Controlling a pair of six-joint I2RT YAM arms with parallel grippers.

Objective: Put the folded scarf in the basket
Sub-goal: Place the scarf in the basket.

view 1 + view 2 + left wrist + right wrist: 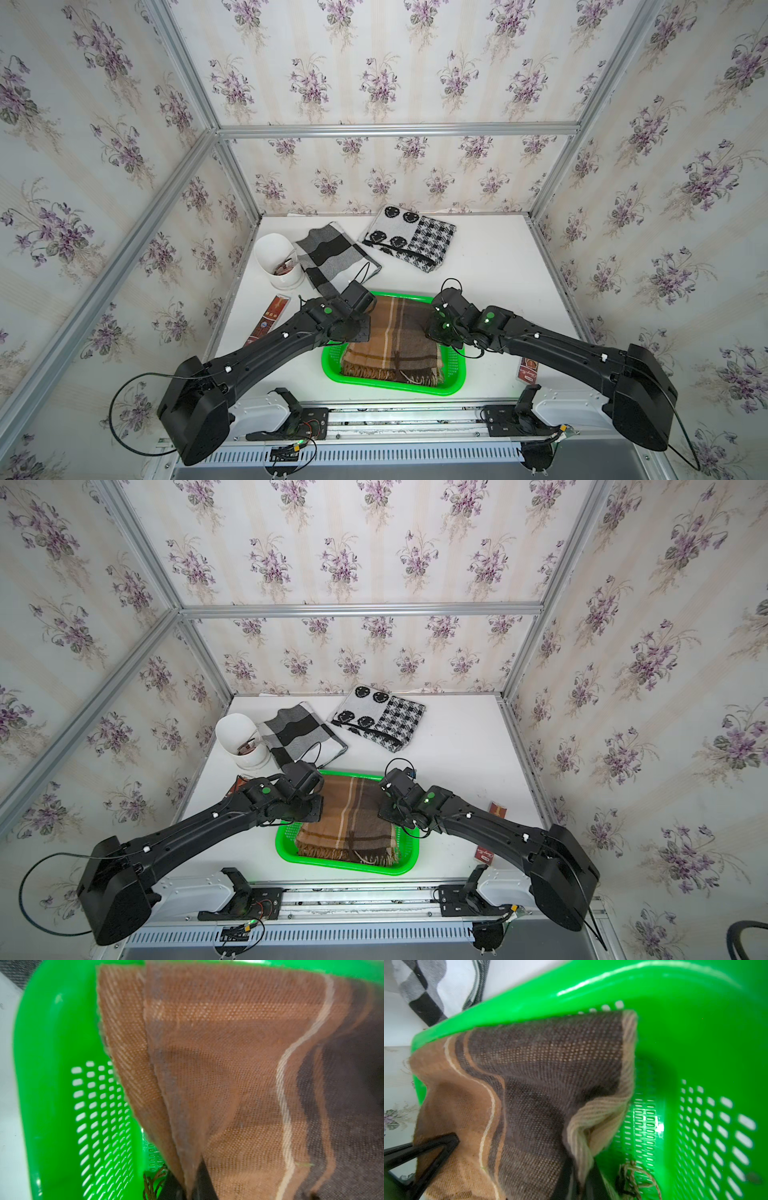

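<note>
The folded brown plaid scarf [395,345] [353,820] lies in the bright green basket [386,390] [345,866] at the table's near middle, fringe toward the front. My left gripper [358,321] [190,1188] is shut on the middle of the scarf's left edge, with the cloth [228,1084] pinched between the dark fingers above the basket's perforated wall [52,1064]. My right gripper [437,328] [579,1184] is shut on the middle of the right edge, where the fabric [539,1084] bunches up into the jaws inside the basket [695,1043]. In both top views the wrists hide the fingertips.
A white cup [278,259] stands at the back left. Beside it lie a grey and black checked scarf [332,257] and a smiley-patterned scarf [409,237]. A red packet [270,318] lies left of the basket, and another packet [528,368] to its right.
</note>
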